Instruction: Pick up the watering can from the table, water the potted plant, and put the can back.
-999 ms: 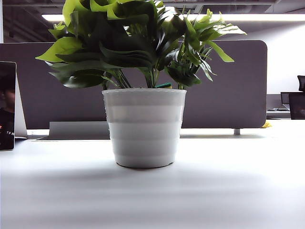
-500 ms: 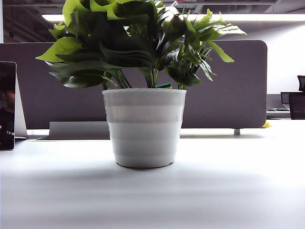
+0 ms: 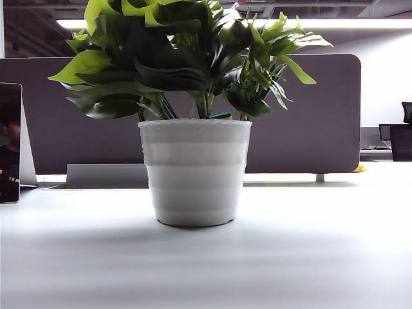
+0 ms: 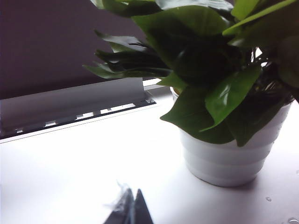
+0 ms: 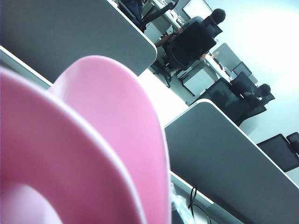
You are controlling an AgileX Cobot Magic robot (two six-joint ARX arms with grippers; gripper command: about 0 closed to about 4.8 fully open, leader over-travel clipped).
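1. Left pincer [image 4: 132, 210] shows only as two dark fingertips pressed together, closed on nothing, low over the bare desk [image 4: 70, 158] and near the potted plant [image 4: 224, 98].
2. Right pincer shows only as a bit of dark fingertip at the bottom edge of its view; the right wrist view is filled by the pink watering can [image 5: 88, 154], pressed close to the lens — whether that pincer grips it or stands open I cannot tell.
3. Grey partitions and seated people appear tilted behind the can.
4. Seen from the exterior view, the potted plant [image 3: 195, 170] stands upright mid-desk [image 3: 309, 257] in its white ribbed pot, leaves spreading wide — no arm shows there.
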